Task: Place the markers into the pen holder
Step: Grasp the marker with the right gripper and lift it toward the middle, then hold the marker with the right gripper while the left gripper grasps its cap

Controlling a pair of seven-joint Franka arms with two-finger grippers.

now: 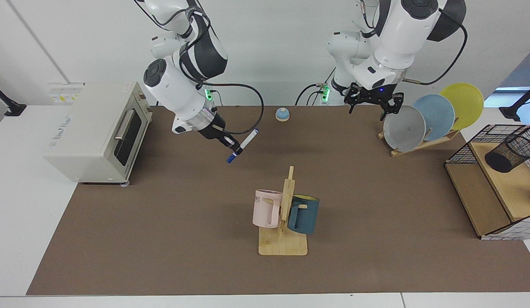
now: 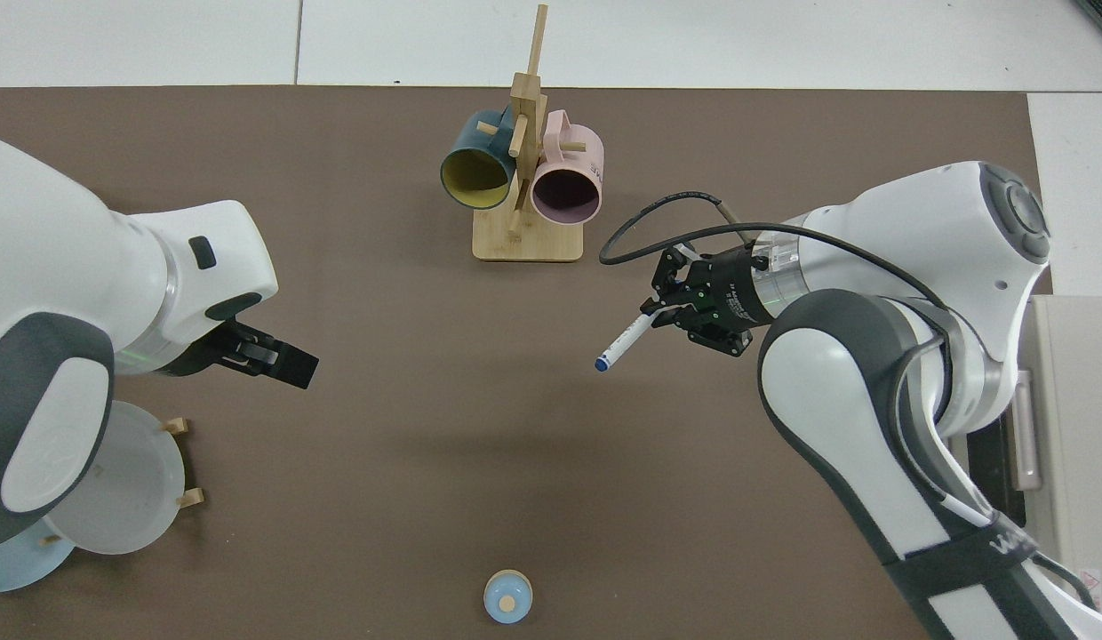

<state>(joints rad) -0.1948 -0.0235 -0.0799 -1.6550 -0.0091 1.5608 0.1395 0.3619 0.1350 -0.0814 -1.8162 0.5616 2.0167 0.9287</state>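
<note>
The right gripper (image 1: 233,147) is closed around the marker (image 1: 242,146) and holds it tilted in the air above the brown mat, blue cap pointing down. The pen holder (image 1: 510,153) lies on its side on the wire rack (image 1: 478,143) at the left end of the table. The left gripper (image 1: 373,101), fingers spread and empty, hangs near the plates (image 1: 434,116). The step is carrying (probably toward a handover); next, both grippers must meet above the mat.

Bright, even overhead light in both views, no glare. Soft diffuse arm shadows on the brown desk (image 1: 162,239) mid-surface and toward its far edge. Focus is sharp throughout; the near arm (image 2: 53,356) bulks large in the top view.
</note>
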